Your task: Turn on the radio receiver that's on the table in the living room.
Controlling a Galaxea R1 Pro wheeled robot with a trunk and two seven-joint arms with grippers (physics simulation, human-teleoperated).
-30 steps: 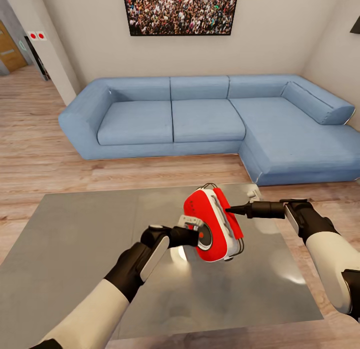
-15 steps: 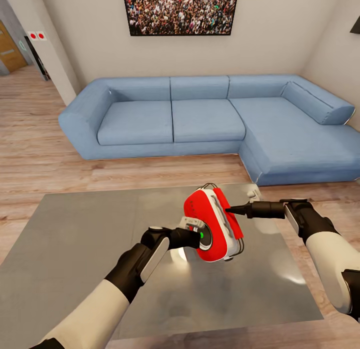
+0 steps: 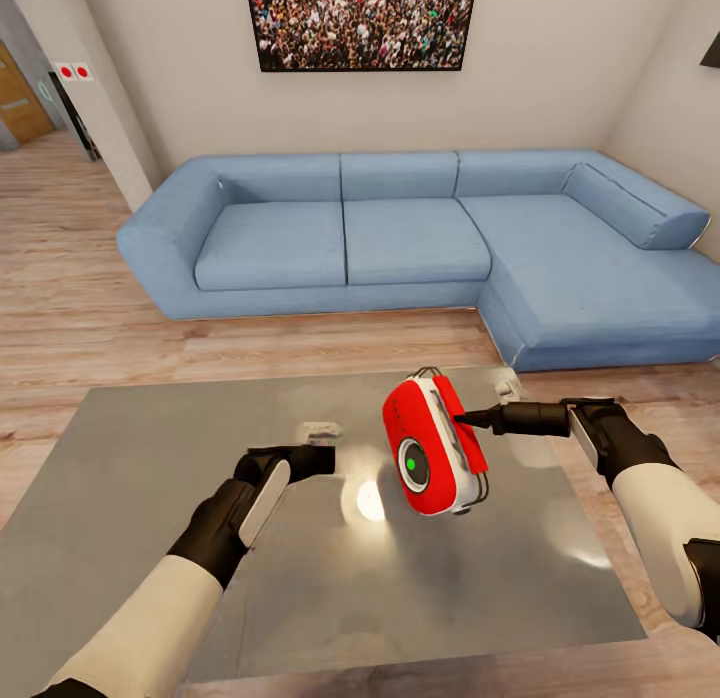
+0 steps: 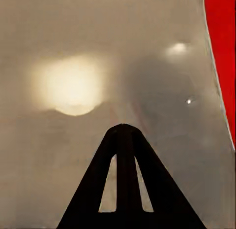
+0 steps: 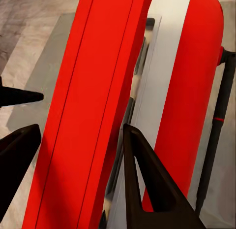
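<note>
1. While lifted clear of the worktop (image 3: 150, 498), hung the radio receiver (image 3: 432, 448) in the air above its right half, tilted, dial face turned toward the robot.
2. Gripped by the right gripper (image 3: 462, 418): fingers (image 5: 147, 184) narrowed onto the red handle bar, one dark tip either side of it in the right wrist view.
3. Showed a green light (image 3: 410, 465) at the centre of the dark dial; judged from that as switched on, so the main step likely done.
4. Hovered apart from the radio, the left gripper (image 3: 318, 448), low over the worktop; in the left wrist view, fingers (image 4: 125, 140) pressed together to a point, holding nothing, red casing (image 4: 221, 56) off at the edge.
5. Left to do, at most: setting the radio down on the worktop and releasing it, if wanted at all.
</note>
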